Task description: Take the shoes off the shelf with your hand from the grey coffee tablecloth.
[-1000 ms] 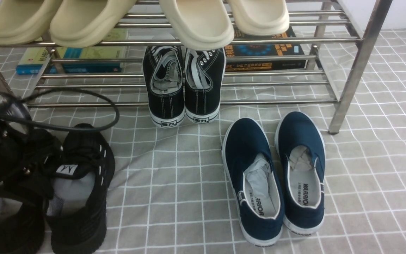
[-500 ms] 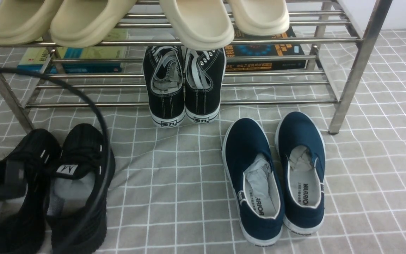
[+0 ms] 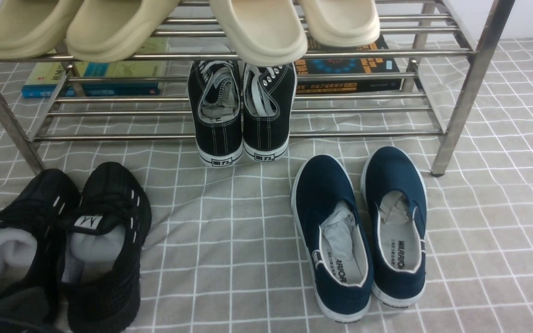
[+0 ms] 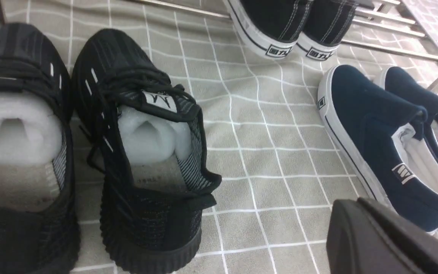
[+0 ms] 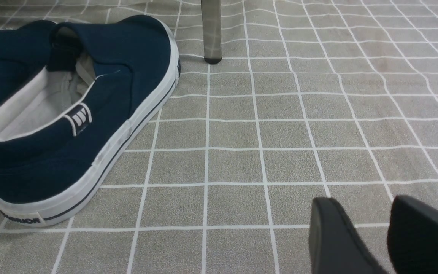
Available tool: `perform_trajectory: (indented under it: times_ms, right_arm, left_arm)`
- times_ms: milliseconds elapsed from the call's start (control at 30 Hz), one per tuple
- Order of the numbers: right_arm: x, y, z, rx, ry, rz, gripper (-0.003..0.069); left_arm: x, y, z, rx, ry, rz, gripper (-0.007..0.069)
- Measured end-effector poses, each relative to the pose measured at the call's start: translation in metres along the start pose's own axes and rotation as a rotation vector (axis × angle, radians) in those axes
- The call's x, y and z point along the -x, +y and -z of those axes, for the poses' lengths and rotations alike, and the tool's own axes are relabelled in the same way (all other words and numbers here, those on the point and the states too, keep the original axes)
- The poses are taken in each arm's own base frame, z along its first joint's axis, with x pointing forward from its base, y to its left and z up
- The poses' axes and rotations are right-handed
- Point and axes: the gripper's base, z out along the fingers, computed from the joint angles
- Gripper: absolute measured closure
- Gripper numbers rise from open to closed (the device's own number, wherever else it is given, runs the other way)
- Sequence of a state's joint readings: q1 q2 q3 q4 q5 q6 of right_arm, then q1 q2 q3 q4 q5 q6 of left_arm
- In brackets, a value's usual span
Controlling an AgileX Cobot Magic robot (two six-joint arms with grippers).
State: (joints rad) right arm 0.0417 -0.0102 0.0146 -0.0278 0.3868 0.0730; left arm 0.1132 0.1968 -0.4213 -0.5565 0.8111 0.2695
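Observation:
The shoes, a pair of all-black mesh sneakers with white stuffing, stand side by side on the grey coffee tablecloth, in front of the shelf's left end. In the left wrist view the pair lies ahead of my left gripper, off to one side. That gripper is shut, empty and touches neither shoe. Only a dark bit of the left arm shows in the front view's bottom left corner. My right gripper hovers open over bare cloth, holding nothing.
Black canvas sneakers with white soles sit on the shelf's lower tier, heels toward me. Beige slippers rest on the top tier, and books lie behind. Navy slip-ons stand on the cloth near the right shelf leg.
My left arm and its cable have pulled back from over the black sneakers, toward the bottom left corner, and its gripper has shut. The sneakers stay on the cloth.

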Motion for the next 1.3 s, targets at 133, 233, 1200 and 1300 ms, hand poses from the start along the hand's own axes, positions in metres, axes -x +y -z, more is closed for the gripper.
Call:
perform_trajectory:
  times_ms: [133, 233, 1200, 1300]
  right_arm:
    - [0.0, 0.0, 0.0, 0.0, 0.0, 0.0, 0.042]
    - [0.0, 0.0, 0.0, 0.0, 0.0, 0.0, 0.042]
    - [0.0, 0.0, 0.0, 0.0, 0.0, 0.0, 0.042]
    - [0.0, 0.0, 0.0, -0.001, 0.0, 0.0, 0.042]
  left_arm:
    - [-0.002, 0.002, 0.004, 0.036, -0.016, -0.049, 0.0615]
    - [-0.002, 0.004, 0.004, 0.061, -0.013, -0.072, 0.0613]
    - [-0.082, 0.061, -0.039, 0.288, -0.197, -0.091, 0.0589]
    - [-0.085, 0.061, -0.04, 0.279, -0.157, -0.096, 0.0587]
